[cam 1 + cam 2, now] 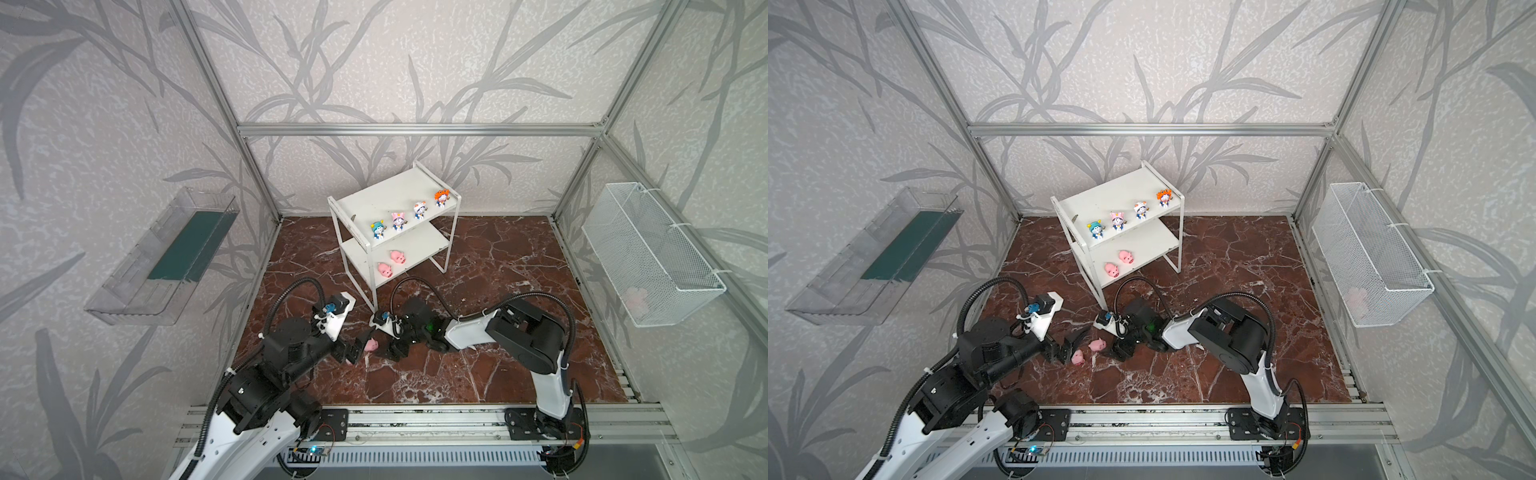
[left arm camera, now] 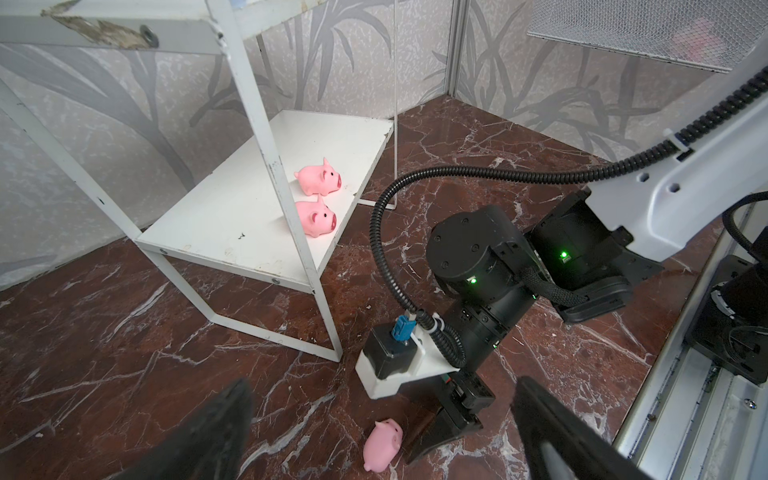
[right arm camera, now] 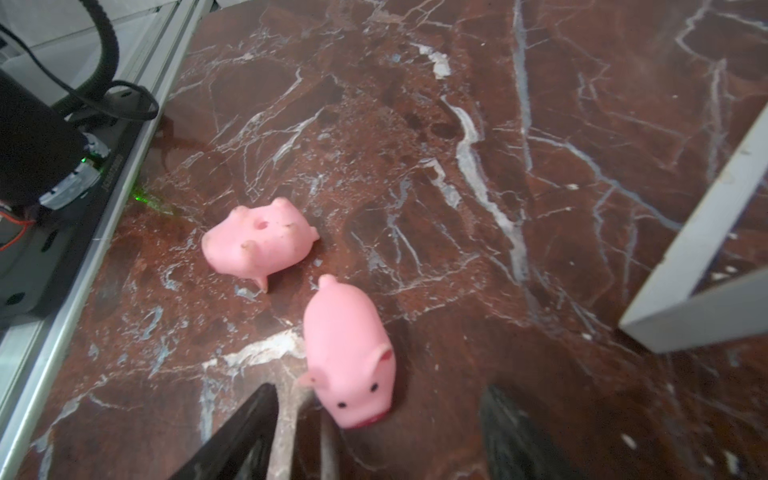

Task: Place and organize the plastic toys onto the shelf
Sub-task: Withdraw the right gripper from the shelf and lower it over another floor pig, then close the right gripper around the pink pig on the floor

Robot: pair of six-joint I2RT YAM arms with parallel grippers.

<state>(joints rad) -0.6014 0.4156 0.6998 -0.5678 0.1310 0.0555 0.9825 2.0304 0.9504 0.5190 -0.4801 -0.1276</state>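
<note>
My right fingers [image 3: 245,440] stand apart, the small pink rubbery toy pig [image 3: 349,353] nose-first between them. It looks light and squashy, so I'd pinch its flanks gently. My left fingers [image 2: 208,436] gape wide, empty.

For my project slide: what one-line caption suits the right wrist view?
Small upright pink plastic pig between open jaws on red-brown marble floor; second pink pig lies overturned beyond it.

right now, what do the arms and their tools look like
The left arm and right arm mix white shells with black cylindrical joints. A ribbed black cable loops to each white wrist camera mount with a blue plug. Green lights glow on the right arm. The left tool and right tool have flat black fingers.
</note>
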